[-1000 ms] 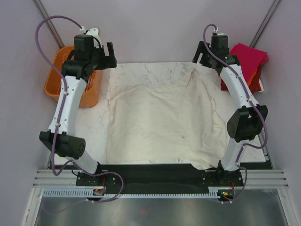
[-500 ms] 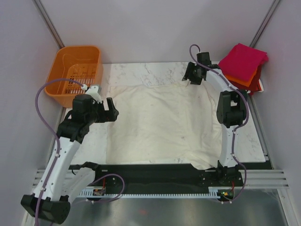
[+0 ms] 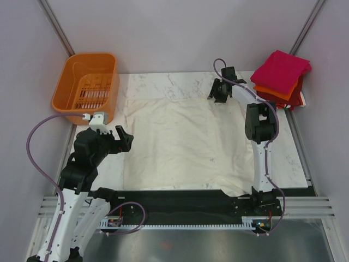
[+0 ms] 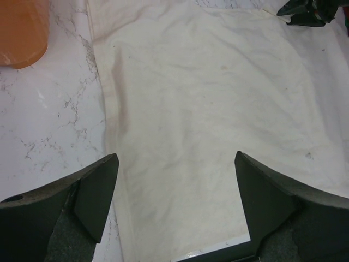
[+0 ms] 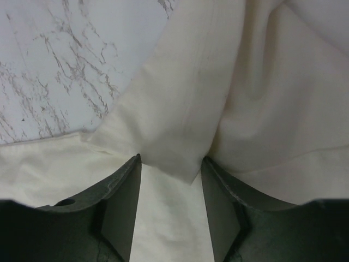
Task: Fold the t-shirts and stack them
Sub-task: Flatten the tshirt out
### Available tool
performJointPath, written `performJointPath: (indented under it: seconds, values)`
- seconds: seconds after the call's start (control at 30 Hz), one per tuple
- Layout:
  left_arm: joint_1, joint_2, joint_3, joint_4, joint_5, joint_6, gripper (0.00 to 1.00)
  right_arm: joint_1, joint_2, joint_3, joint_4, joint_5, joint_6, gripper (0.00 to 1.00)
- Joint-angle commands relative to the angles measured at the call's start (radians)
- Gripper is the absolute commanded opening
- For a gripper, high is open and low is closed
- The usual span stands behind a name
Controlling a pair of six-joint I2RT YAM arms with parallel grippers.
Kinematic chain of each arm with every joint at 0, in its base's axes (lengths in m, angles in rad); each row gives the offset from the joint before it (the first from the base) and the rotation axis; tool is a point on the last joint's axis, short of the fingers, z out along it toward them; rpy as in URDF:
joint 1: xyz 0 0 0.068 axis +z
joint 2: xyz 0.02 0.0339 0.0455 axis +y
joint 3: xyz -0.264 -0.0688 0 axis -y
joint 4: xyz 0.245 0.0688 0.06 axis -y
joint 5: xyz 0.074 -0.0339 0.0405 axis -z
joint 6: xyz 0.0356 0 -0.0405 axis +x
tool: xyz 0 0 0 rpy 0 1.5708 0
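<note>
on the marble table (image 3: 163, 82), the cream-white t-shirt (image 3: 180, 142) is laid out unfolded and mostly flat, lightly wrinkled. most of the tabletop's middle is covered by it. its near-right corner is draped over the black front rail (image 3: 163, 197).

at the far-right corner, three folded shirts are stacked: magenta-pink shirt (image 3: 281, 68) on top, orange shirt (image 3: 275, 91) under it, dark red shirt (image 3: 296, 98) at the bottom. only the edges of the lower two are exposed. the stack is located just beside the cream shirt's far-right corner; contact between them cannot be told.

the orange slotted basket (image 3: 68, 93) is located at the far-left corner, close to the shirt's far-left corner.

left gripper (image 3: 124, 135) is held above the table at the shirt's left edge, on the near side. in the left wrist view its jaws are spread wide and nothing is gripped. the shirt's left hem and bare marble are seen below, between the fingers (image 4: 92, 191).

right gripper (image 3: 217, 91) is positioned low at the shirt's far-right corner, arm stretched across the right side of the table. in the right wrist view its jaws are about half open, and a folded flap of the cream cloth is seen in the gap, with bare marble beyond it. whether the pads (image 5: 122, 202) are pressed against the flap cannot be told.
</note>
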Motion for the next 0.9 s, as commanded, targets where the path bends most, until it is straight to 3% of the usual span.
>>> performJointPath:
  seconds: [0.0, 0.07, 0.1, 0.2, 0.4, 0.67, 0.7, 0.73, 0.77, 0.8, 0.87]
  values:
    - [-0.014, -0.042, -0.002, -0.008, -0.049, -0.048, 0.95, 0.005, 0.023, 0.052, 0.035, 0.030, 0.014, 0.54]
    - [-0.016, -0.068, -0.027, -0.001, -0.073, -0.045, 0.95, 0.005, 0.027, 0.054, 0.038, 0.032, 0.017, 0.50]
    - [-0.014, -0.081, -0.036, 0.004, -0.086, -0.045, 0.95, 0.007, 0.030, 0.055, 0.042, 0.030, 0.020, 0.42]
    - [-0.016, -0.082, -0.039, 0.006, -0.101, -0.045, 0.95, 0.008, 0.014, 0.043, 0.052, 0.033, 0.030, 0.30]
    - [-0.014, -0.075, -0.042, 0.007, -0.101, -0.042, 0.95, 0.031, -0.026, 0.063, 0.064, 0.052, 0.022, 0.14]
    - [-0.014, -0.072, -0.044, 0.007, -0.107, -0.040, 0.94, 0.064, 0.081, 0.268, 0.168, -0.023, 0.068, 0.09]
    - [-0.014, -0.069, -0.042, 0.007, -0.107, -0.039, 0.94, 0.065, 0.104, 0.280, 0.247, -0.048, 0.085, 0.17]
    - [-0.016, -0.069, -0.044, 0.007, -0.107, -0.039, 0.94, 0.064, 0.116, 0.281, 0.295, -0.071, 0.103, 0.37]
    - [-0.014, -0.068, -0.041, 0.007, -0.107, -0.039, 0.94, 0.065, 0.128, 0.300, 0.330, -0.095, 0.131, 0.80]
    - [-0.014, -0.062, -0.042, 0.007, -0.109, -0.039, 0.94, 0.064, 0.160, 0.322, 0.341, -0.112, 0.137, 0.92]
    - [-0.016, -0.059, -0.042, 0.007, -0.110, -0.039, 0.94, 0.067, 0.176, 0.342, 0.342, -0.134, 0.140, 0.98]
